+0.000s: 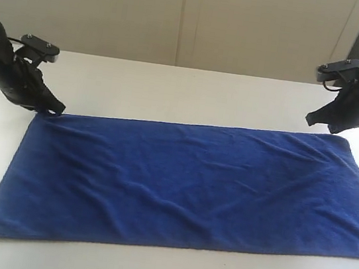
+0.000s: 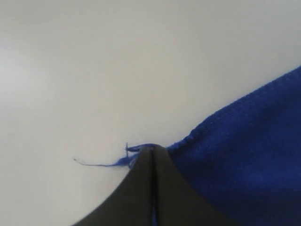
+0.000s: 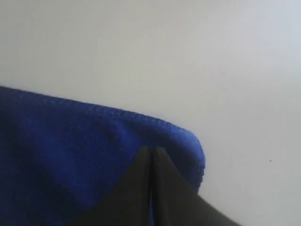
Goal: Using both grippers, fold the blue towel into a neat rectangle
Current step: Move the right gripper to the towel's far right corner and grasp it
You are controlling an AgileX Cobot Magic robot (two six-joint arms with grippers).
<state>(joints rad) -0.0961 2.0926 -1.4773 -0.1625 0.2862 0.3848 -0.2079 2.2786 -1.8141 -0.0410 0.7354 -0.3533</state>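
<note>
- We see the blue towel [image 1: 186, 182] lying flat on the white table [image 1: 173, 87], opened out as one long layer; no fold shows in it yet
- The left gripper [image 2: 151, 149] sits at one far corner of the towel, its black fingers pressed together with a sliver of blue between them, so we read it as clamped on that corner
- A loose thread [image 2: 94, 164] trails onto bare table just beyond this gripper's tips, and the cloth spreads away to one side of them
- The right gripper [image 3: 151, 150] sits at the other far corner, fingers likewise closed with blue cloth under them; we judge it has yet to grip the towel just inside the rounded corner
- The stitched hem [image 3: 94, 106] runs just ahead of the right gripper's tips, with bare table past it
- In the exterior view the whole towel lies between the two grippers and out from them toward the camera, its near edge well apart from both
- We think each arm is to hold a corner of the same long edge so that the edge can be carried over as one line and laid on the near edge, keeping the fold square
- We judge the task to be at its start, with the right grasp still to be made and the first fold yet to come
- We see no container anywhere; only the table bears the towel
</note>
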